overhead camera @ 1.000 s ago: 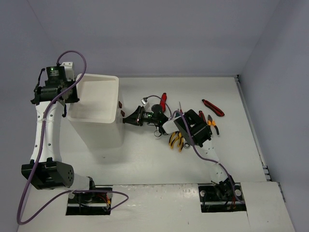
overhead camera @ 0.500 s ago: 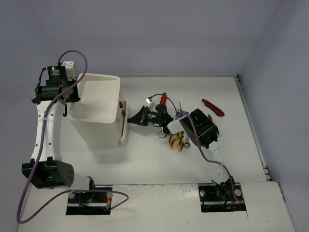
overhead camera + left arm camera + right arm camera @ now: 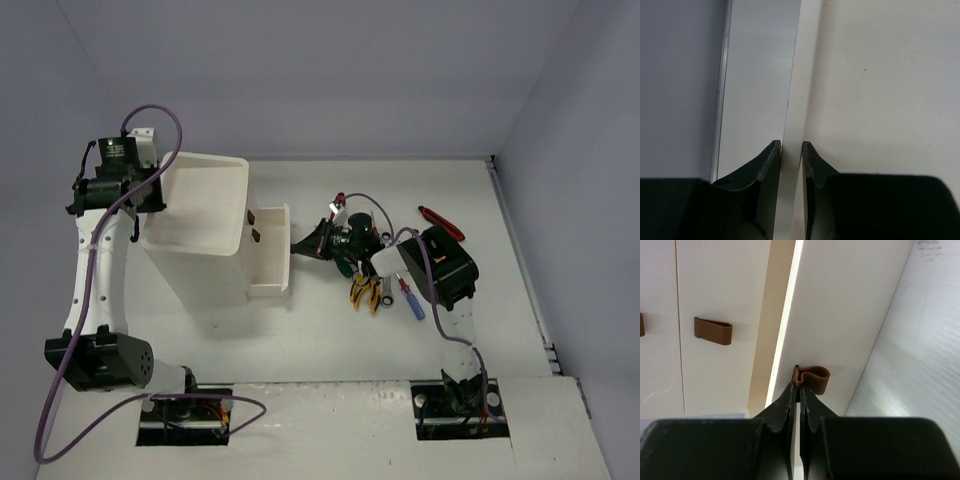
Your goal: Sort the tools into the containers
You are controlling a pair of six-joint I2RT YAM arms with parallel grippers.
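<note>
The containers are one tall white box [image 3: 195, 205] with a tray top, at the left. Its wall [image 3: 790, 100] stands between my left gripper's [image 3: 791, 147] fingers, which are shut on it at the box's left rim [image 3: 150, 197]. One white drawer [image 3: 270, 250] sticks out to the right. My right gripper [image 3: 800, 390] is shut on that drawer's brown handle [image 3: 812, 379], just right of the drawer front [image 3: 295, 245]. Tools lie on the table to the right: yellow-handled pliers [image 3: 365, 290], a blue screwdriver [image 3: 412, 298], a red utility knife [image 3: 440, 222] and a red-handled tool [image 3: 340, 200].
Two more brown handles [image 3: 255, 225] show on the box's right face above the drawer, and another handle [image 3: 713, 330] appears in the right wrist view. The right arm's body [image 3: 440, 270] hangs over part of the tool pile. Grey walls close in the table.
My right gripper has moved to the right with the handle in it, and the drawer has slid out of the box. The right arm's retreat uncovered the blue screwdriver. The left arm stayed put.
</note>
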